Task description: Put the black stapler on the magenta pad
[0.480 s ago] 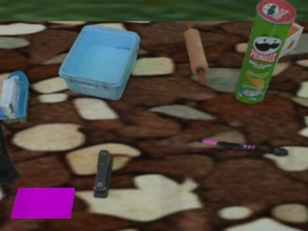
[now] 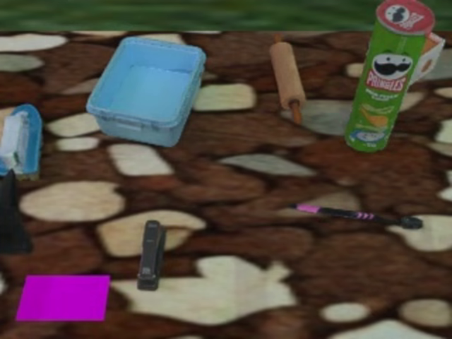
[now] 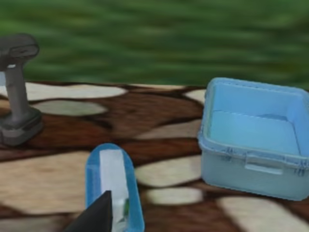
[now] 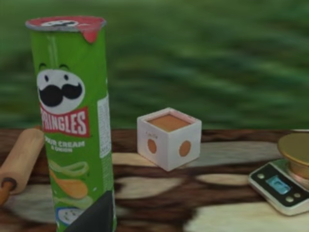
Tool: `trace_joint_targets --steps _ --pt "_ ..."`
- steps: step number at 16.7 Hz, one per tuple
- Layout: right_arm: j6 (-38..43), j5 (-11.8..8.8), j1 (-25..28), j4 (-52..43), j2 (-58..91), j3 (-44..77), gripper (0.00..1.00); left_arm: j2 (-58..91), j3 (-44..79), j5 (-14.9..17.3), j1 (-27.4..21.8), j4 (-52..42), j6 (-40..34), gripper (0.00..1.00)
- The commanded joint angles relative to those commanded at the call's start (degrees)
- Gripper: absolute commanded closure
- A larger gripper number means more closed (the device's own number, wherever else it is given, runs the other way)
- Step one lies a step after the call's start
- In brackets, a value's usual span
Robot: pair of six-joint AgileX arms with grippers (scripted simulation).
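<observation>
**Ana:** At the top view's left edge, what is that dark shape?

**Ben:** That's the left gripper (image 2: 13, 215), just under the blue brush (image 2: 19, 140) and above the pad (image 2: 63, 297). Only a dark wedge of it shows, so I cannot tell how its jaws stand. Its wrist view gives no help either: one dark finger tip (image 3: 99, 215) in front of the brush, with the tub (image 3: 253, 137) and a grey scanner (image 3: 17, 92) further off.

**Ana:** And moving right from there?

**Ben:** The stapler (image 2: 151, 255) lies on the table, right of the gripper and a little nearer the front edge. It is just right of the pad, apart from it, not touching. Its long axis runs roughly front to back, tilted slightly, so a grasp would likely close across its narrow width.

**Ana:** Which arm should take it?

**Ben:** The left, I'd judge. The stapler and pad both sit on the left half. The right gripper doesn't appear in the top view; its wrist view shows only a dark tip by the Pringles can (image 4: 72, 121), so its jaws can't be told either.

**Ana:** Anything in the way?

**Ben:** No. The pen (image 2: 353, 214) and rolling pin (image 2: 288, 70) lie well right of the stapler.
</observation>
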Motion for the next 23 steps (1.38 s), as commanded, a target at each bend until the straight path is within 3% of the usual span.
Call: trace_joint_targets --steps 15,23 --pt "0.0 0.0 0.0 0.0 0.0 0.0 0.00 78.7 59.0 -0.1 -19.7 -47.1 -16.8 0.00" --pt "0.0 0.0 0.0 0.0 0.0 0.0 0.00 96.2 73.4 -0.1 -24.3 -57.5 -20.8 0.00"
